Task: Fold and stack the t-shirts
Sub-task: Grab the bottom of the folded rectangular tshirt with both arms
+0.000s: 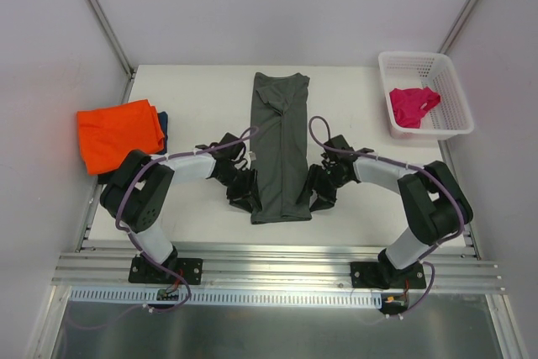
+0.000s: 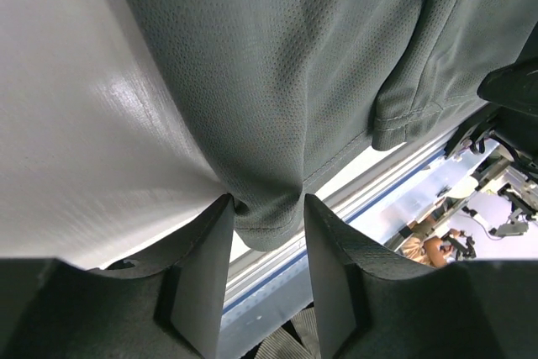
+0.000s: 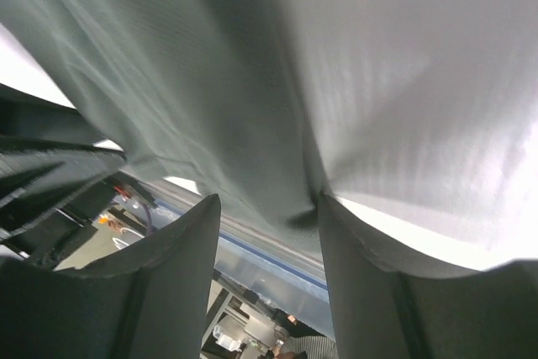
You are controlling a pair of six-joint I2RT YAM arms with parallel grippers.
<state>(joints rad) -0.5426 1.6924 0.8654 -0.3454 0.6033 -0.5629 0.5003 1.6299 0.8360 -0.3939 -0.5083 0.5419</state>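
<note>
A dark grey t-shirt (image 1: 282, 140) lies folded into a long strip in the middle of the white table (image 1: 202, 90). My left gripper (image 1: 245, 199) is at its near left corner. In the left wrist view the gripper (image 2: 267, 208) is closing on a bunch of the grey hem (image 2: 277, 65). My right gripper (image 1: 319, 197) is at the near right corner. In the right wrist view, which is blurred, the part-open gripper (image 3: 269, 208) has grey cloth (image 3: 193, 81) between its jaws. An orange t-shirt (image 1: 118, 134) lies folded at the left on a navy one (image 1: 163, 124). A magenta t-shirt (image 1: 412, 105) lies in the basket.
The white lattice basket (image 1: 424, 58) stands at the back right corner. Metal rails (image 1: 277, 271) run along the near table edge, on the near side of both grippers. White walls enclose the table on three sides.
</note>
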